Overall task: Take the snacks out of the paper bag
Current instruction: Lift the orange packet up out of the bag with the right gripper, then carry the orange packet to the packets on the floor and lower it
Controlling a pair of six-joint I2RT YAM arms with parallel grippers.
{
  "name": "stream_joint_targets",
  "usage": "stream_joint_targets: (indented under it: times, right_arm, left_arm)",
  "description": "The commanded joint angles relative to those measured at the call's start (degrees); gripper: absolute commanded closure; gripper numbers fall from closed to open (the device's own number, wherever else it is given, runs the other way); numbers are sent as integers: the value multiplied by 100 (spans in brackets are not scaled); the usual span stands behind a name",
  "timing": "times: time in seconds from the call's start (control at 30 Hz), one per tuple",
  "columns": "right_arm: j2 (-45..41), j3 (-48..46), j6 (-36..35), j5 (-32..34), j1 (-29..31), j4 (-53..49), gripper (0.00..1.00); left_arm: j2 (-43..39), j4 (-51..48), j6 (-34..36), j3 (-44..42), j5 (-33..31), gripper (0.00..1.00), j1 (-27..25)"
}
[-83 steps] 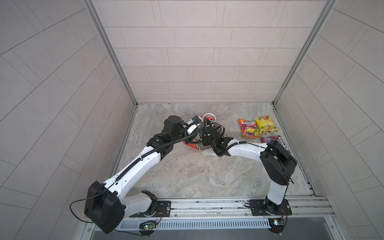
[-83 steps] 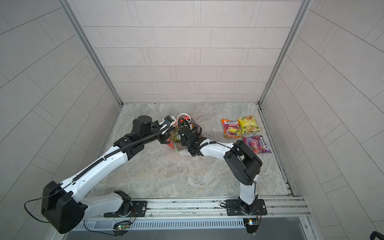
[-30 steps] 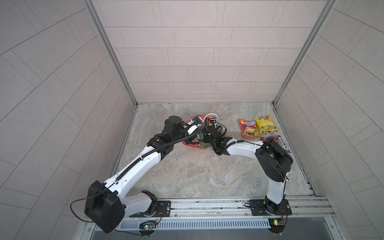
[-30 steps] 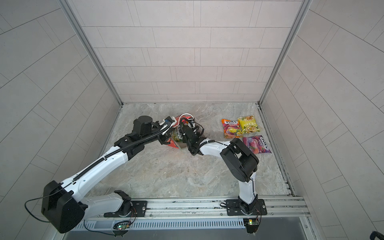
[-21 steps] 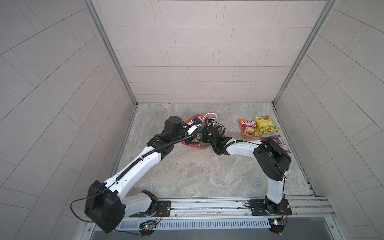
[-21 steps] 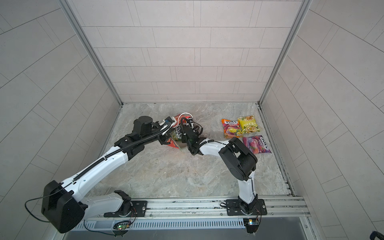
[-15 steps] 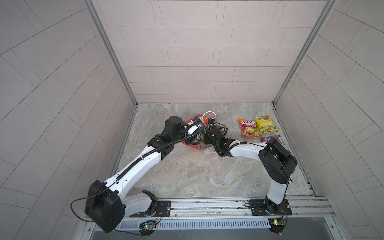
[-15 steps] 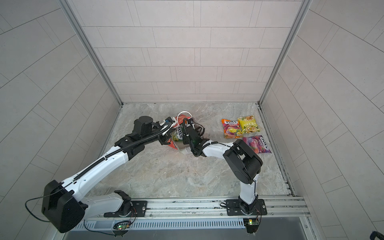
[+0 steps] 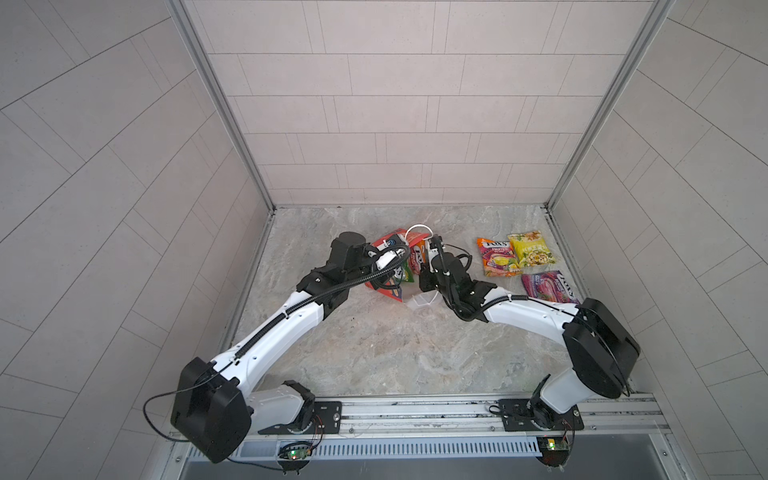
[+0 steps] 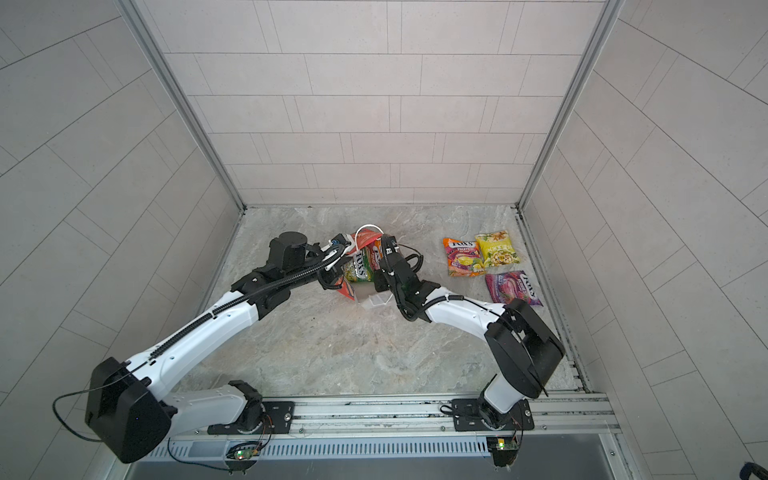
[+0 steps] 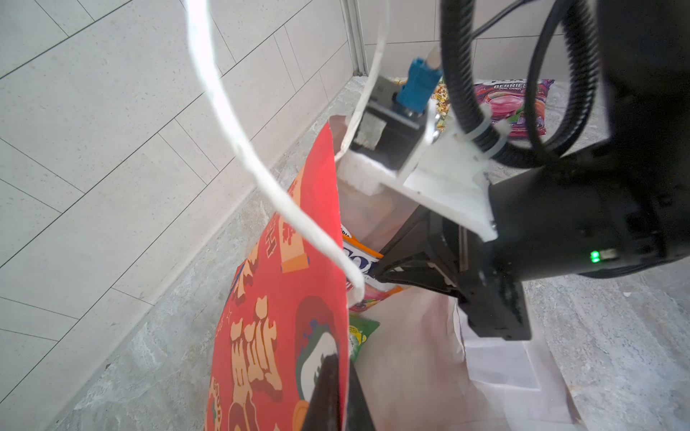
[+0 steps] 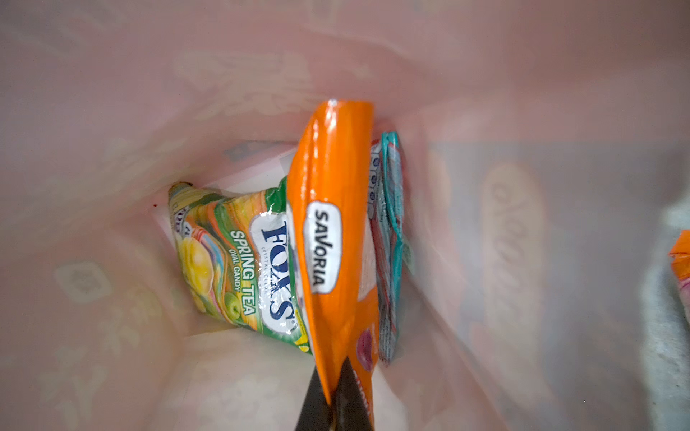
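The red paper bag (image 11: pixel 283 317) with white cord handles (image 11: pixel 224 97) stands tilted mid-floor in both top views (image 9: pixel 394 292) (image 10: pixel 347 291). My left gripper (image 11: pixel 338 392) is shut on the bag's red wall at the rim. My right gripper (image 12: pixel 332 403) reaches inside the bag and is shut on an orange snack packet (image 12: pixel 332 209). Beside that packet, in the bag, lie a green FOX'S packet (image 12: pixel 239 253) and a light blue packet (image 12: pixel 390 231). Outside, at the back right, lie an orange-pink packet (image 9: pixel 496 257), a yellow one (image 9: pixel 532 249) and a purple one (image 9: pixel 548 286).
Tiled walls (image 9: pixel 374 124) close the marble floor (image 9: pixel 395 345) on three sides. A metal rail (image 9: pixel 415 415) with both arm bases runs along the front. The right wrist body (image 11: pixel 560 231) and its cables crowd the bag's mouth.
My right gripper has shut on the orange packet inside the bag, and its arm has shifted slightly. The left gripper keeps its hold on the bag's rim.
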Motion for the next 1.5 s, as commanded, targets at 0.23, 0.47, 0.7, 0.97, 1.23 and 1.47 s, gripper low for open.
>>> stream_joint_targets:
  times: [0.23, 0.47, 0.7, 0.97, 1.23, 1.47]
  right_arm:
    - [-1405, 190, -326, -428, -15, -1136, 100]
    - [-2445, 148, -293, -516, -64, -1797, 100]
    - [-3835, -117, -252, -138, -157, -2505, 100]
    - [-4812, -99, 39, 271, -373, -3181, 100]
    - [-4816, 210, 566, 95, -1409, -4129, 100]
    - [-3946, 345, 423, -2839, -3780, -4916, 100]
  left_arm:
    - [52, 131, 43, 54, 31, 100, -35]
    - [17, 164, 67, 3, 83, 100, -39]
    - [8, 132, 158, -11, 40, 100, -39]
    - [17, 309, 94, -88, -139, 100, -26]
    - [-56, 327, 103, -130, -116, 100, -26]
    - [-122, 348, 126, -168, -116, 100, -26]
